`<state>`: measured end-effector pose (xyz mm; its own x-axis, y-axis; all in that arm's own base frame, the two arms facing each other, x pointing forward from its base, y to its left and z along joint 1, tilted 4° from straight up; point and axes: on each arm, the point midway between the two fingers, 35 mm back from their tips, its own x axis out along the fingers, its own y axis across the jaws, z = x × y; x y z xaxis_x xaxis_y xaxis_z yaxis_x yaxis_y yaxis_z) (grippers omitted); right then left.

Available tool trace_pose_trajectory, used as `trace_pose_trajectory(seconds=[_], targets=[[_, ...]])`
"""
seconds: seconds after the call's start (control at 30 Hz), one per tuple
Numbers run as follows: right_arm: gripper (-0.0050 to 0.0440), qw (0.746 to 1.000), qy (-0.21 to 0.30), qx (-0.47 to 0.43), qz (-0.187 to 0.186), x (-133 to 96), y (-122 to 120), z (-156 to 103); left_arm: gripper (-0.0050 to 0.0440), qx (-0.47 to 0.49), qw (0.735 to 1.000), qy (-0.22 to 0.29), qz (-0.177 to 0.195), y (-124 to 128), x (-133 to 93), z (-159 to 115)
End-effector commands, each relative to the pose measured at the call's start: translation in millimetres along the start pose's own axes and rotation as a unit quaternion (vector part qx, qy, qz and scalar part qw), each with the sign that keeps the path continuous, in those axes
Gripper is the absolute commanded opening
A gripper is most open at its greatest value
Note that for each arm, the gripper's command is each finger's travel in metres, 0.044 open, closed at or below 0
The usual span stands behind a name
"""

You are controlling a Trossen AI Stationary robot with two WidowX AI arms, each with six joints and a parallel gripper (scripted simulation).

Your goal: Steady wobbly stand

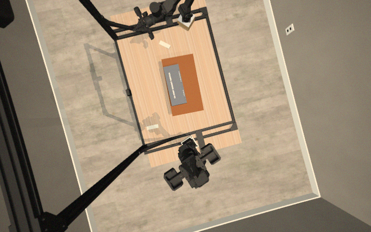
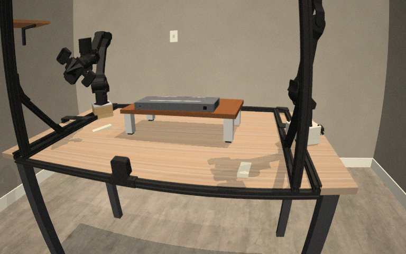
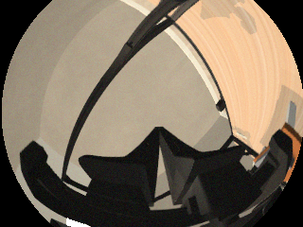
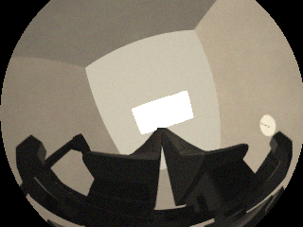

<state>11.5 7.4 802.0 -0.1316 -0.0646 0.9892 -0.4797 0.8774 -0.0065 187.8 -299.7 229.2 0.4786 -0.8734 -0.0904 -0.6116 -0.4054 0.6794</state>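
The stand [image 1: 191,81] [image 2: 230,107] has an orange-brown top on white legs and stands mid-table. The grey network switch [image 1: 175,84] [image 2: 176,103] lies on it. One pale wedge [image 1: 164,44] [image 2: 101,127] lies on the table near the left arm's base. The other wedge [image 1: 152,127] [image 2: 243,169] lies near the front rail by the right arm. My left gripper [image 1: 143,23] [image 2: 74,70] [image 3: 158,130] is shut and empty, raised beside the table's edge. My right gripper [image 1: 191,166] [image 4: 161,130] is shut and empty, pointing up at the ceiling, far from the stand.
A black frame rail [image 2: 179,187] runs round the table top, with slanted struts and tall posts. A small black block [image 2: 120,167] [image 1: 128,92] sits on one rail. The arm bases stand on a wooden block [image 2: 102,110] and a white block [image 2: 314,134].
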Motion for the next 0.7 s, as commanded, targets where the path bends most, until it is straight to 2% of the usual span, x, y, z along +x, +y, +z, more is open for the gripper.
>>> trace_pose_trajectory(seconds=[0.0, 0.13, 0.3, 0.5, 0.53, 0.67], targets=[[0.0000, 0.999, 0.005, -0.043, 0.007, -1, -1, -4, 0.0000, 0.000, 1.000, 0.000, 0.000, 0, 0, 0], [0.0000, 0.991, 0.005, -0.136, 0.019, 0, -5, -5, 0.0000, 0.000, 1.000, 0.000, 0.000, 0, 0, 0], [0.0000, 0.968, 0.005, -0.250, 0.033, 1, -11, -4, 0.0000, 0.000, 1.000, 0.000, 0.000, 0, 0, 0], [0.0000, 0.968, 0.005, -0.250, 0.033, 1, -11, -4, 0.0000, 0.000, 1.000, 0.000, 0.000, 0, 0, 0], [0.0000, 0.971, 0.034, -0.236, 0.017, -3, -16, -20, 0.0000, 0.000, 1.000, 0.000, 0.000, 0, 0, 0], [0.0000, 0.957, 0.154, -0.245, 0.000, -25, -43, -81, 0.0000, 0.000, 1.000, 0.000, 0.000, 0, 0, 0]])
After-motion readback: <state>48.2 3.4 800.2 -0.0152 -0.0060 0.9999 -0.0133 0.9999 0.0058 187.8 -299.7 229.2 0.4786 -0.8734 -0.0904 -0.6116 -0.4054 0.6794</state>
